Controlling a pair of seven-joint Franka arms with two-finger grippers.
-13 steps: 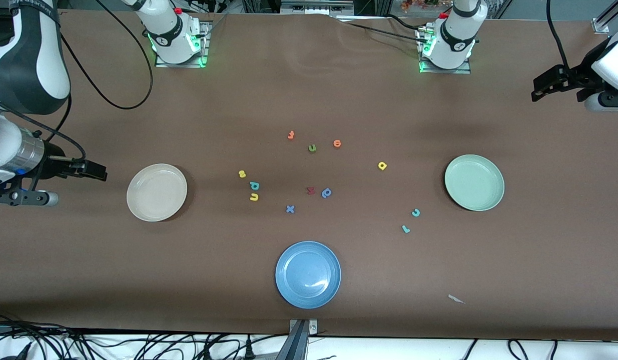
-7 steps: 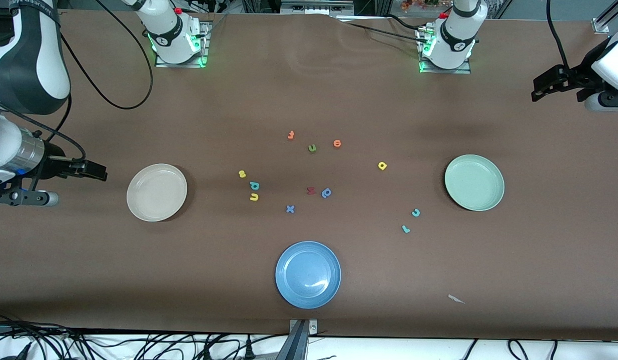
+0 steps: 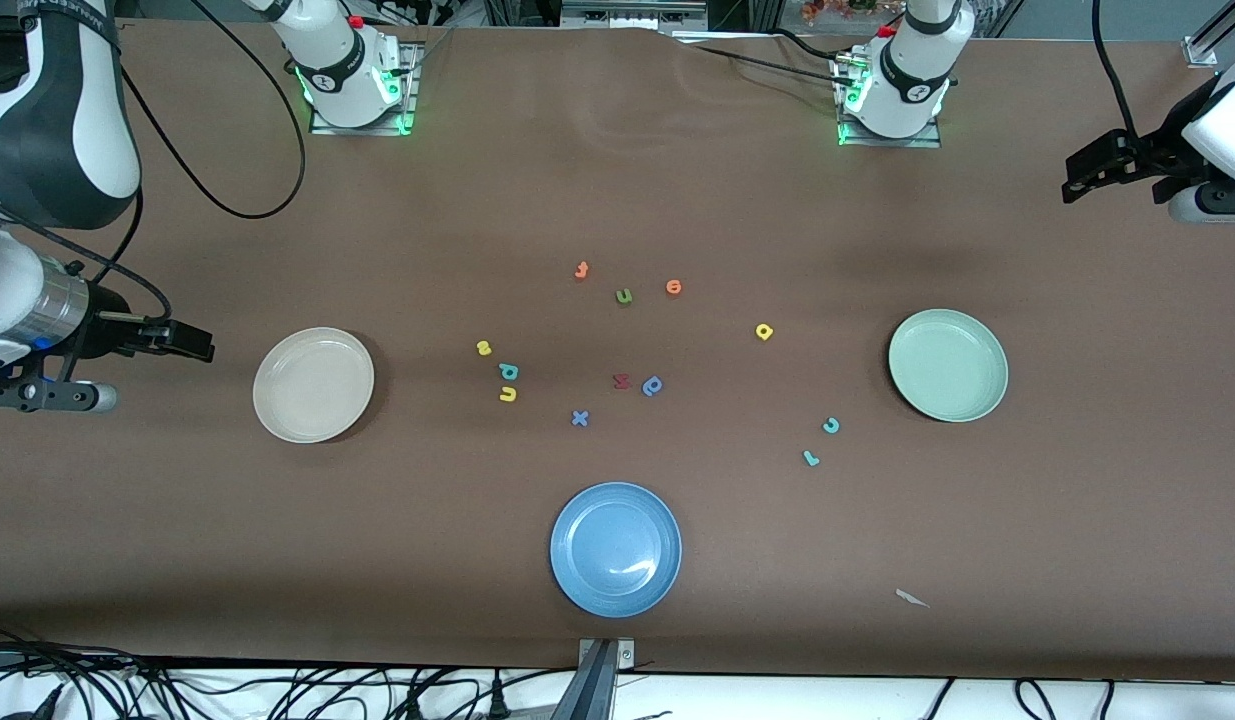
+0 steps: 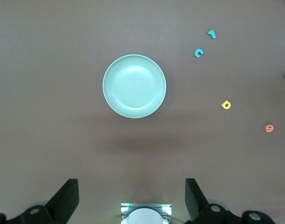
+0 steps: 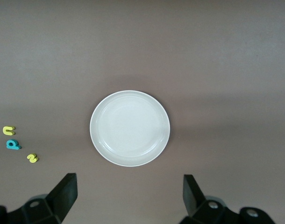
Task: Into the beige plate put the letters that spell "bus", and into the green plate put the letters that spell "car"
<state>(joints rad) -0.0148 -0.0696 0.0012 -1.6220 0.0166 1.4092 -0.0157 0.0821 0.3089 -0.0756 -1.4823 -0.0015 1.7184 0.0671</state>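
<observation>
Lying flat on the brown bench [image 3: 1077,500]: tiny foam letters, both plates bare. Beige plate [image 3: 313,384] round, shallow, plain, toward the right arm's end; green plate [image 3: 947,364] its pale mint twin toward the left arm's end. Yellow "s" [image 3: 483,348], teal "b" [image 3: 508,372] and yellow "u" [image 3: 507,395] in a short row near the beige plate. Yellow "a" [image 3: 764,331], teal "c" [image 3: 830,425] and teal "r" [image 3: 810,458] near the green plate, apart from one another. Wide bare bench around both plates. Too small to read any letter's long axis. Left claw [image 4: 131,198] wide open, holding nothing, high up near the green plate. Right claw [image 5: 129,196] likewise spread and unladen over the beige plate.
</observation>
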